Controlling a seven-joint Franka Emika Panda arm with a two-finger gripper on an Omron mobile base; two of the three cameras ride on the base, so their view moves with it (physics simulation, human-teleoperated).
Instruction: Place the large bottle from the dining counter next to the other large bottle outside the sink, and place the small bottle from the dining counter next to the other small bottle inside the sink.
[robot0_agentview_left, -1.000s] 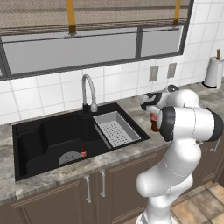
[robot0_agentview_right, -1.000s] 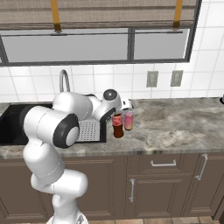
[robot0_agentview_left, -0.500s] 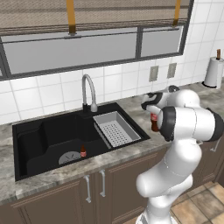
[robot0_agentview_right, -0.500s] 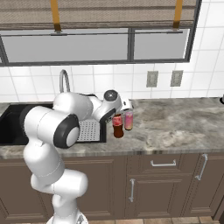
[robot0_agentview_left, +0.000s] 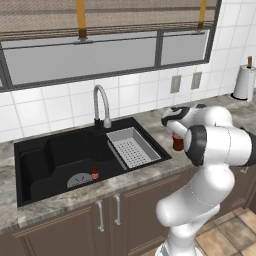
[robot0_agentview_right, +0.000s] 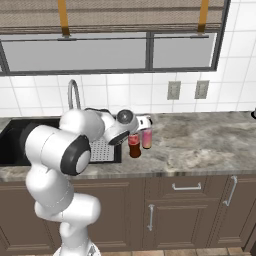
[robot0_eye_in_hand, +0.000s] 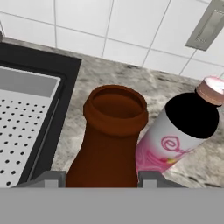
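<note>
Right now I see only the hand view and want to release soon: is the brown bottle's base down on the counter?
Observer: In the right base view the brown bottle stands upright in the gripper, and its base looks down on the counter, just right of the sink.
Operator: Is anything in the basin?
Observer: Yes. The left base view shows one small bottle upright near the drain, left of the drain tray.
Operator: What is past the pink-labelled bottle?
Observer: In the right base view, the counter to the right of the pink-labelled bottle is bare stone.
</note>
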